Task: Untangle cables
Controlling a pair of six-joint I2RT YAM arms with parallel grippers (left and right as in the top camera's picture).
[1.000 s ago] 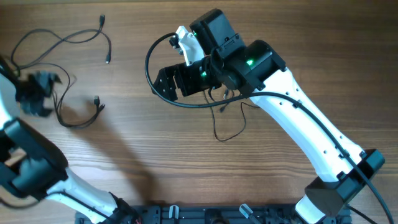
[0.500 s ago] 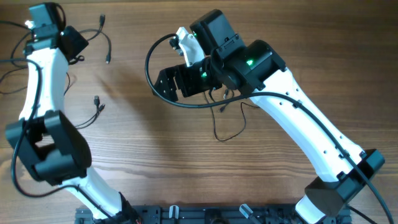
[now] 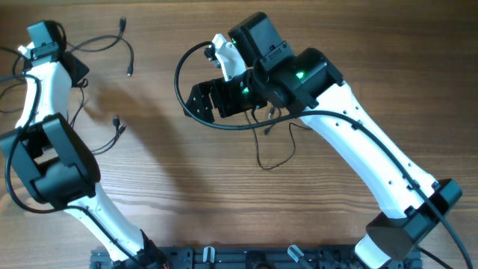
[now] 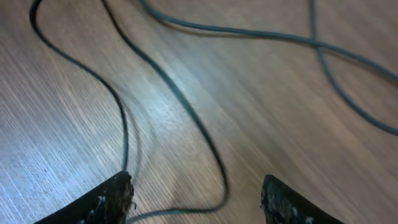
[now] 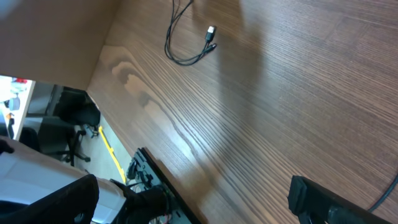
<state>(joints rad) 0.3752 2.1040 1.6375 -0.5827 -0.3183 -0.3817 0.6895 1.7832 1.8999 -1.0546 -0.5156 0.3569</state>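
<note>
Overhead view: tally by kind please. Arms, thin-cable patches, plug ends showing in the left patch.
Robot arms: 2 (left arm, right arm)
Thin cable patches: 2 (left cable patch, loose strand by the right arm)
Plug ends in the left cable patch: 4
Total: 8

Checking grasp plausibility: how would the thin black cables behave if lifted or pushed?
Probably floppy: the cables lie in loose wavy curves, so a lifted strand would likely sag. Likely light, being thin. On the smooth table a push may just slide them.
</note>
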